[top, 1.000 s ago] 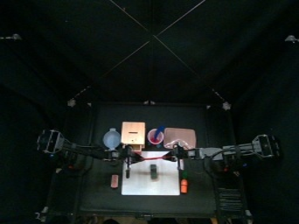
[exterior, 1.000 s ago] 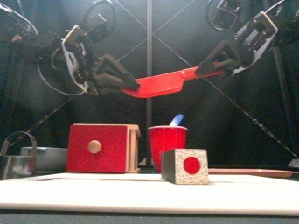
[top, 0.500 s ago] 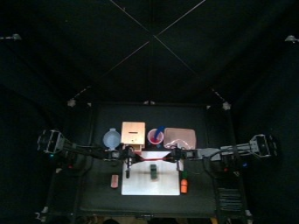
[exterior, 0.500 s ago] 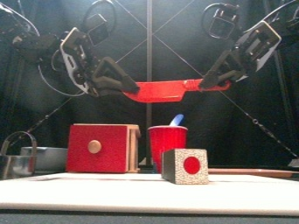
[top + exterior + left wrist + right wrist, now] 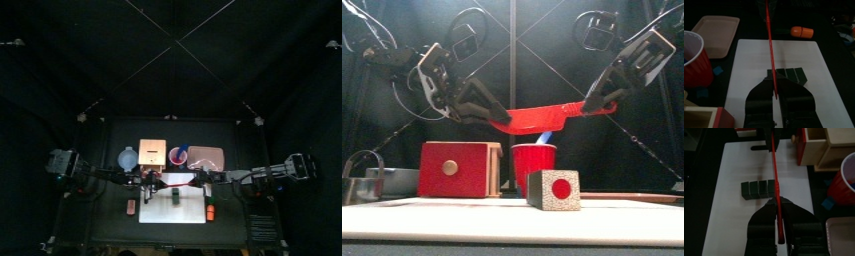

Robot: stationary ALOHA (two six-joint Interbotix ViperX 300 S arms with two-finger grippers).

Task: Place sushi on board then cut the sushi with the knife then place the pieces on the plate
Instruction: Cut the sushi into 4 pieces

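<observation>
A red toy knife (image 5: 537,114) hangs level in the air, gripped at both ends. My left gripper (image 5: 500,115) is shut on its blade end and my right gripper (image 5: 591,104) on its handle end. Below it the dark green sushi roll (image 5: 175,197) lies on the white cutting board (image 5: 158,210); its speckled end with a red centre (image 5: 553,189) faces the front. In the left wrist view the knife (image 5: 769,50) runs edge-on over the sushi (image 5: 789,75). From the right wrist the knife (image 5: 775,183) passes just beside the sushi (image 5: 757,188).
Behind the board stand the wooden box with a red drawer (image 5: 458,168), a red cup (image 5: 535,165) holding a blue knife (image 5: 545,137), the pink tray (image 5: 205,156) and a blue-grey bowl (image 5: 127,158). An orange toy (image 5: 210,212) lies at the board's right edge, a red one (image 5: 131,207) at its left.
Both arms have come down and toward the front together, carrying the red knife lower until it hangs over the sushi. The sushi and board have not moved.
</observation>
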